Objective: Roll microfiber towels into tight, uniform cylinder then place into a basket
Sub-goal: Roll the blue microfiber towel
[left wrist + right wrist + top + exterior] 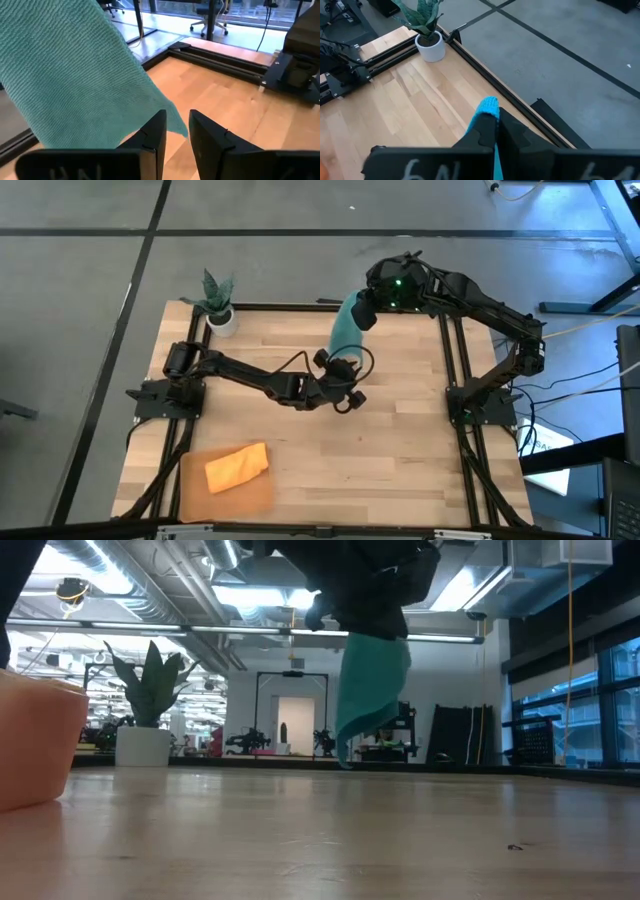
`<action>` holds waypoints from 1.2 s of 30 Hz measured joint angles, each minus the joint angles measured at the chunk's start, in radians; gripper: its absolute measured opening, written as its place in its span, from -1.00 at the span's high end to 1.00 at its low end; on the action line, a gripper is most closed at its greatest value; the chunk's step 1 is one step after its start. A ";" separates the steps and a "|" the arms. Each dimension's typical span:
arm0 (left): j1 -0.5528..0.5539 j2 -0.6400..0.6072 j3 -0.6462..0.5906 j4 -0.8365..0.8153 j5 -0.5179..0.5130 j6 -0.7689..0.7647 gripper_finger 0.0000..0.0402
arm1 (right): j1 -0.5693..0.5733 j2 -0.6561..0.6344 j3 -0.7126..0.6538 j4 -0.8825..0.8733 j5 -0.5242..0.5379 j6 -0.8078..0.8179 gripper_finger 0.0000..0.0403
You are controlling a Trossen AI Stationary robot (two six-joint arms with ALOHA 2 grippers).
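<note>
Right gripper (496, 131) clamps the teal towel (347, 326) aloft at the table's far side; left gripper (177, 131), fingers apart, waits just beside its hanging edge

we see even overhead light, ceiling strips (250, 595) glaring above the right gripper (375, 625), near tabletop (320, 840) blurred.

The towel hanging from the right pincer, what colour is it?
Teal blue-green; the towel shows best in the left wrist view, with a fine ribbed weave.
</note>
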 joint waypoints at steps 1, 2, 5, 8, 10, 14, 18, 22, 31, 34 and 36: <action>0.002 0.000 0.000 0.003 0.000 -0.010 0.63 | 0.000 0.000 0.000 0.000 0.000 0.000 0.97; 0.004 0.000 0.000 0.007 0.000 -0.028 0.63 | 0.000 0.000 0.000 0.000 0.000 0.000 0.97; 0.015 0.007 0.001 0.018 0.019 -0.079 0.63 | 0.000 0.000 0.000 0.001 0.000 0.000 0.97; 0.020 0.030 0.002 0.019 0.029 -0.101 0.63 | 0.000 0.000 0.000 0.002 0.000 0.000 0.97; 0.020 0.046 0.002 0.030 0.029 -0.099 0.63 | 0.000 0.000 0.000 0.002 0.000 0.000 0.97; 0.019 0.053 0.001 0.031 0.030 -0.077 0.63 | 0.001 0.000 0.000 0.001 0.000 0.000 0.97; 0.025 0.053 0.001 0.030 0.020 -0.077 0.63 | 0.002 0.000 0.000 0.001 0.000 0.000 0.97; 0.038 0.053 0.001 0.029 0.049 -0.078 0.63 | 0.002 0.000 0.000 0.001 0.000 0.000 0.97; 0.063 0.086 0.001 0.025 0.100 -0.073 0.63 | 0.002 0.000 0.000 0.002 0.000 0.000 0.97; 0.072 0.084 0.001 0.033 0.107 -0.077 0.63 | 0.002 0.000 0.000 0.002 0.000 0.000 0.97; 0.077 0.084 0.001 0.031 0.106 -0.076 0.63 | 0.002 0.000 0.000 0.002 0.000 0.000 0.97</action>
